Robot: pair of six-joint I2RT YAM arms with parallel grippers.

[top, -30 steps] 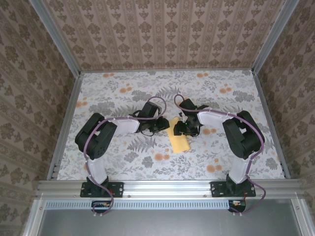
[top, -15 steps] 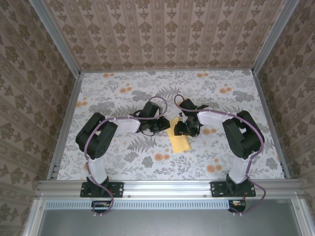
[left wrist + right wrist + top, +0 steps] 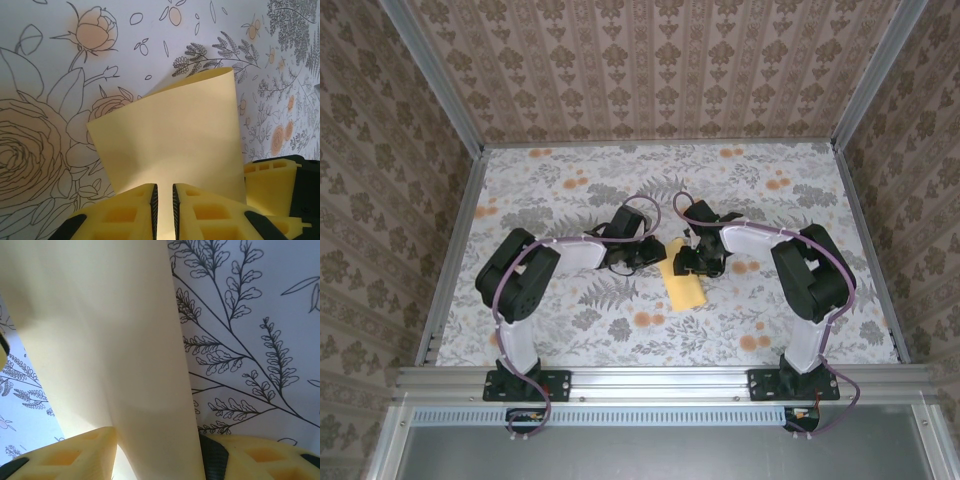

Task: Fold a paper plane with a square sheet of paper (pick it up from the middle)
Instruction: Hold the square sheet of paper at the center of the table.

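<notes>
Square sheet of paper (image 3: 683, 285) seemingly unmoved; left gripper (image 3: 163, 192) pinches tighter.

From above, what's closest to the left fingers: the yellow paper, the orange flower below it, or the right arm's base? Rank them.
1. Yellow paper: pinched between the left fingers.
2. Orange flower: toward the near edge.
3. Right arm's base: bottom-right corner.

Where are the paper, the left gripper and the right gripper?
paper (image 3: 683, 288): top view, middle of its visible yellow face.
left gripper (image 3: 164, 187): left wrist view, the narrow slit between its fingertips.
right gripper (image 3: 159, 452): right wrist view, midway between its fingertips, where the paper passes.
</notes>
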